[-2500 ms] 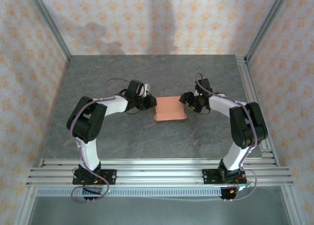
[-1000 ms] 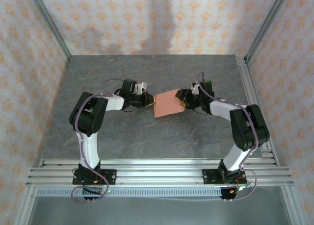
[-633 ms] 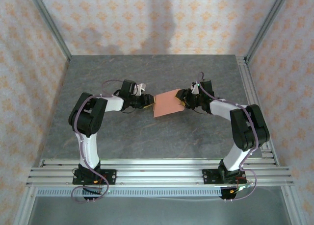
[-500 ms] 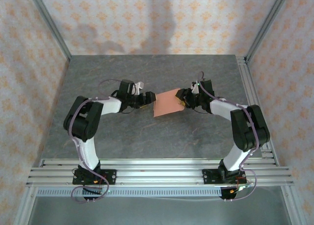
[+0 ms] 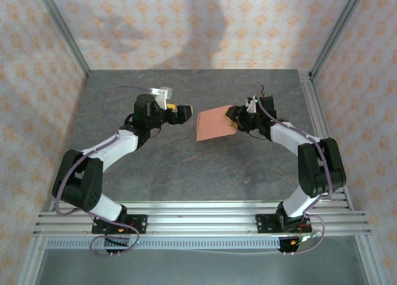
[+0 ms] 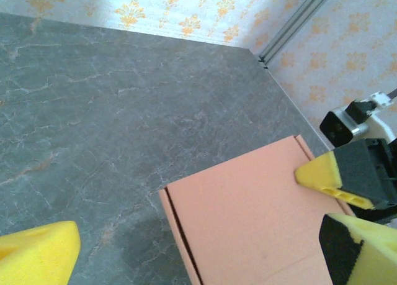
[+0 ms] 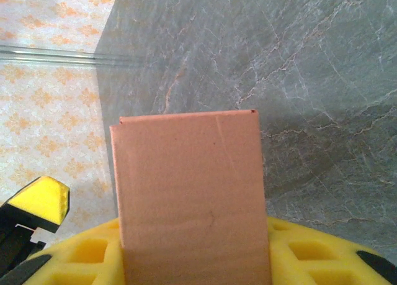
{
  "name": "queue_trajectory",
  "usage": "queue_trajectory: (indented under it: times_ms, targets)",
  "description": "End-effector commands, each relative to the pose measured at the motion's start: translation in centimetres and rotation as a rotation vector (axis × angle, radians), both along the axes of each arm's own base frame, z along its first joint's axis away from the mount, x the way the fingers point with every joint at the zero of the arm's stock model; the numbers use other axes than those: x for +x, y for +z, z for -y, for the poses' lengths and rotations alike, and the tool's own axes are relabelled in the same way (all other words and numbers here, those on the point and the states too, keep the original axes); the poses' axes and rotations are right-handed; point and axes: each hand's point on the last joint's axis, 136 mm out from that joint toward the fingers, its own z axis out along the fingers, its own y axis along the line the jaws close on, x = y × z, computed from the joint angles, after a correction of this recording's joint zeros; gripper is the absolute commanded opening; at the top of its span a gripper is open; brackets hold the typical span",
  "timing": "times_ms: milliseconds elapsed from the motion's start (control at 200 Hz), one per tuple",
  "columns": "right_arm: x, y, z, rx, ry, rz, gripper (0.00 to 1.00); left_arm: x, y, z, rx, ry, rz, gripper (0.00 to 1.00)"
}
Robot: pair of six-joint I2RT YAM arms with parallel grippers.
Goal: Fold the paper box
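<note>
Paper box [image 5: 213,125]: your right gripper [image 5: 231,118] clamps its right edge; your left gripper [image 5: 184,111] stands wide, near its left edge.

One paper box [image 5: 214,125], one bench [image 5: 186,167], two sets of yellow-padded fingers: left fingers [image 6: 37,257], right fingers [image 7: 298,260].

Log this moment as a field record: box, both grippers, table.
paper box: salmon-orange, folded closed, held up over the table with its shadow below
right gripper: shut on the paper box at its right edge
left gripper: open, beside the box's left edge, not gripping it
table: grey marbled top
</note>
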Motion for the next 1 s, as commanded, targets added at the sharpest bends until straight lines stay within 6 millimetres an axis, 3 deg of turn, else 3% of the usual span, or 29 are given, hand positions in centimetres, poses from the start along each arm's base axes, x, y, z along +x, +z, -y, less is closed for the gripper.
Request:
queue_trajectory:
  times_ms: [0,185,320,460,641,996]
  targets:
    - [0.3,3.7,0.5,0.026,0.005,0.076,0.44,-0.3,2.1,0.6,0.122,-0.051,0.094,0.99]
    - [0.1,5.0,1.7,0.041,-0.014,0.082,0.44,-2.3,3.1,2.1,0.321,-0.085,0.289,1.00]
    - [0.2,6.3,2.4,0.100,-0.035,0.088,0.43,-4.7,3.2,4.6,0.540,-0.130,0.574,1.00]
    - [0.0,7.8,3.1,0.155,-0.037,0.112,0.43,-4.7,2.8,5.3,0.681,-0.100,0.680,1.00]
    - [-0.6,9.1,3.3,0.235,-0.036,0.100,0.42,-6.0,2.0,7.6,0.911,-0.141,0.901,1.00]
    - [-1.9,9.6,2.2,0.395,0.006,-0.015,0.39,-6.2,1.3,8.8,0.990,-0.178,1.044,1.00]
